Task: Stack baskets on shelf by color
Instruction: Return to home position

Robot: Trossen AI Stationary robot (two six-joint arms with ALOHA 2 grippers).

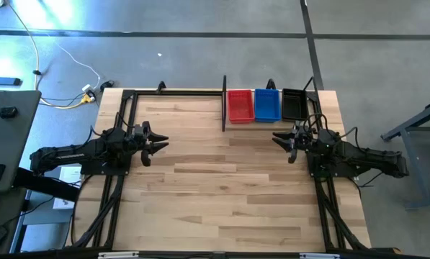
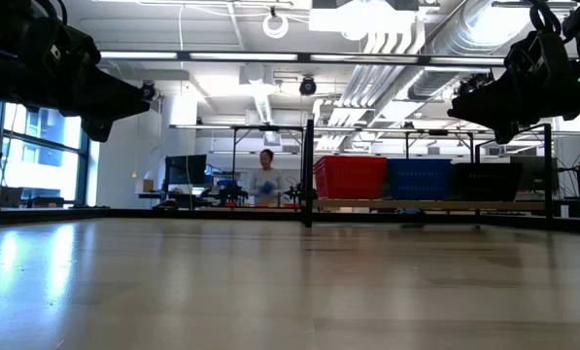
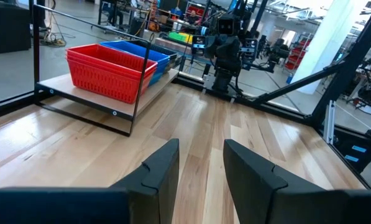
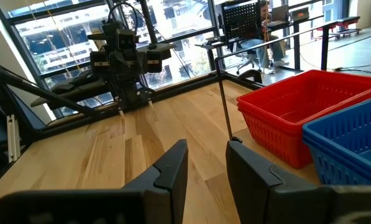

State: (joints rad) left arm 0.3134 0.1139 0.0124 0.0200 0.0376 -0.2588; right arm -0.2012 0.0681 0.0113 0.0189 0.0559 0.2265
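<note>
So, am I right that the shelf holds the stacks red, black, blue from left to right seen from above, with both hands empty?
Not quite: the high view shows the order on the shelf as red baskets, blue baskets, black baskets. The left hand and right hand are indeed empty.

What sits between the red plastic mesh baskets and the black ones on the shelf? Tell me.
The blue rectangular plastic mesh baskets fill that gap, shown plainly in the high view.
</note>
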